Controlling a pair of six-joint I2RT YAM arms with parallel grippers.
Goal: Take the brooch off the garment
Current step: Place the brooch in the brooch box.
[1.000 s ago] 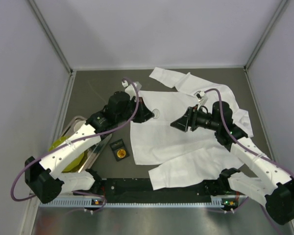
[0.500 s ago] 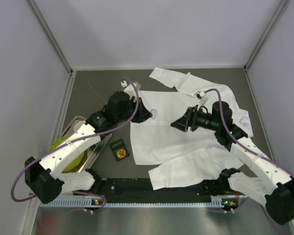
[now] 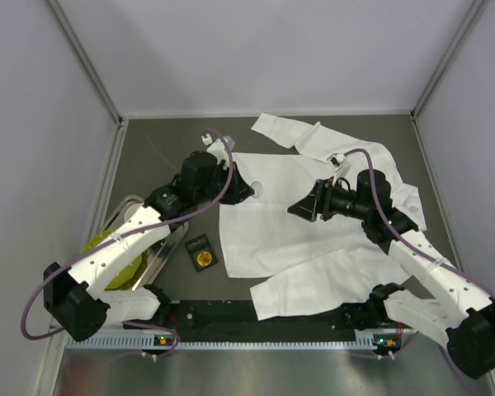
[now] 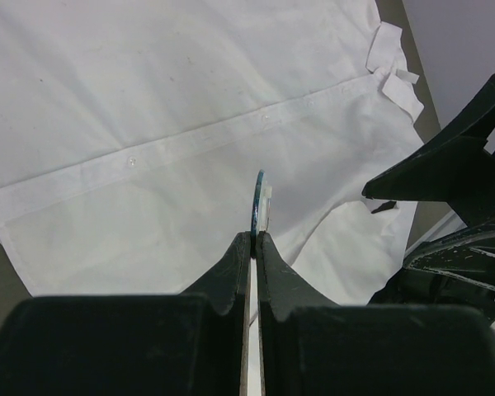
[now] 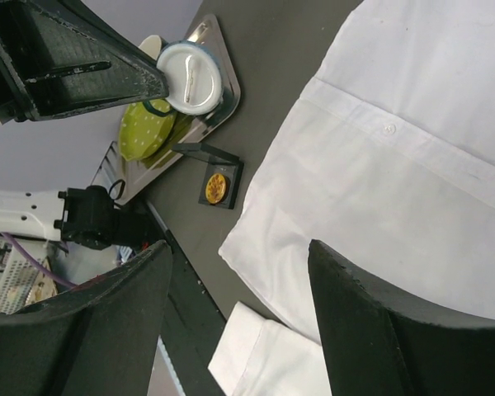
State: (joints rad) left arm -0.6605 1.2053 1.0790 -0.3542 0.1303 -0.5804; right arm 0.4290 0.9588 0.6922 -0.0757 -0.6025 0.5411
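The garment [image 3: 313,235] is a white shirt spread flat on the dark table; it also shows in the left wrist view [image 4: 148,124] and the right wrist view [image 5: 412,124]. The brooch [image 3: 256,189] is a round white disc with a blue rim. My left gripper [image 3: 249,190] is shut on the brooch and holds it above the shirt's left part, clear of the cloth. The left wrist view shows the brooch edge-on [image 4: 260,202] between the shut fingers [image 4: 254,237]. The right wrist view shows its white face [image 5: 190,77]. My right gripper [image 3: 297,206] is open and empty over the shirt's middle [image 5: 238,252].
An open black box with an orange round brooch [image 3: 202,252] lies left of the shirt's hem and shows in the right wrist view [image 5: 217,187]. A metal tray [image 3: 161,256] with a green dotted item [image 3: 107,256] stands at the left. A sleeve [image 3: 305,289] lies near the front edge.
My left gripper has drawn back a little to the left and away with the brooch in it. The right arm has hardly moved.
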